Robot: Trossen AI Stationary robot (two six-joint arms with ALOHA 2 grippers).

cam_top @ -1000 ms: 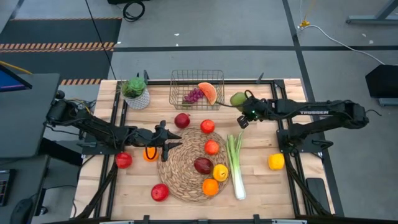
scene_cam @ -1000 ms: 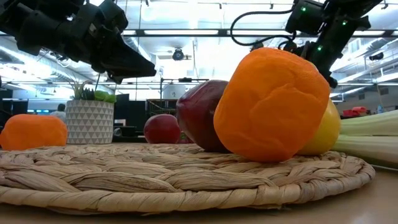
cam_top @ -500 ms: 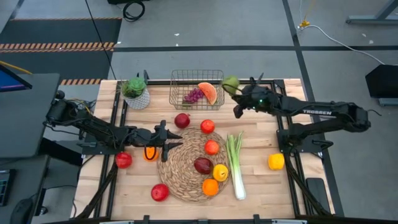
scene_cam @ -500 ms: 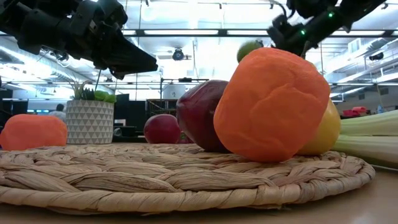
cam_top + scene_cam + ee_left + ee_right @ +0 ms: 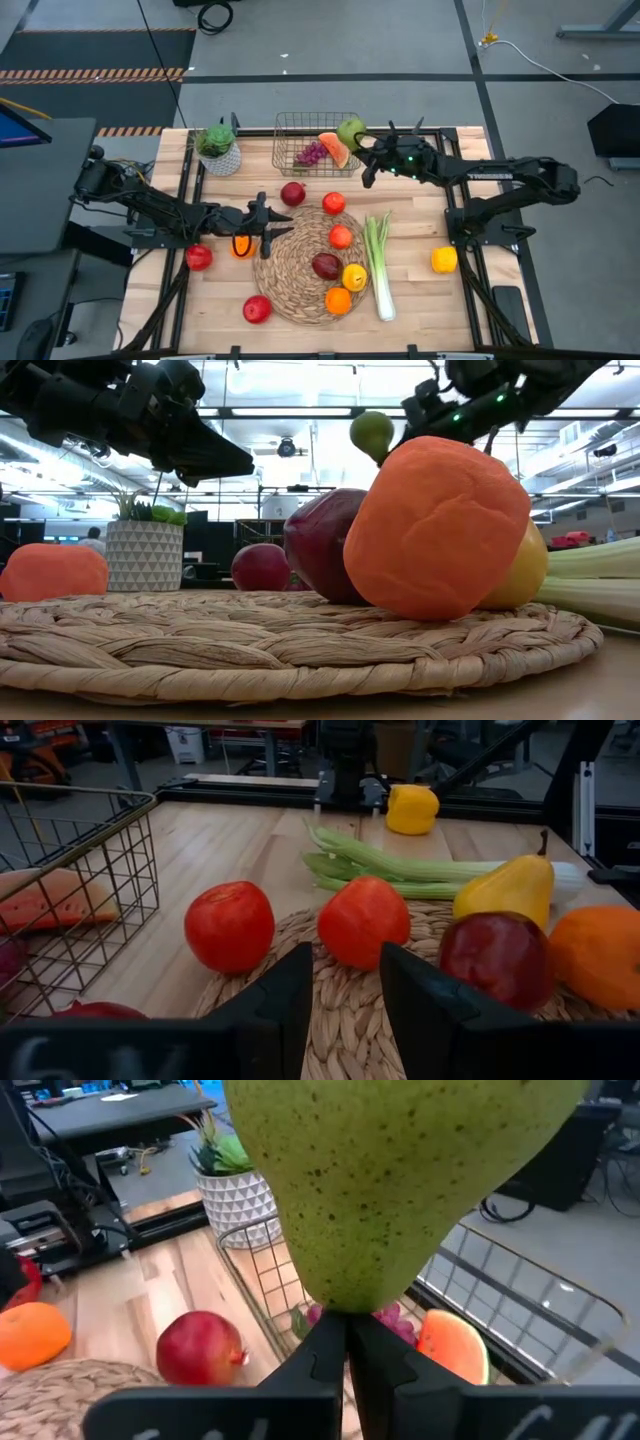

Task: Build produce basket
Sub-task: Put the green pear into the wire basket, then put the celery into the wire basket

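Wooden worktop [image 5: 420, 300], wire basket [image 5: 290, 135] at its far edge, already holding grapes [image 5: 311, 153] and watermelon slice [image 5: 333, 149]. Right pincer [image 5: 358, 146], clamped on green pear [image 5: 351, 131], hangs at basket's right rim. Left pincer [image 5: 283, 225], part-open and empty, waits by woven mat [image 5: 290, 275]. Apples, oranges, yellow pear and leek [image 5: 379, 265] remain outside.

- Bright ceiling lights [image 5: 300, 412] shine from above in the low view.
- The big orange [image 5: 437, 528] up close looks fuzzy.
- The table [image 5: 415, 290] is evenly lit, with soft shadows.
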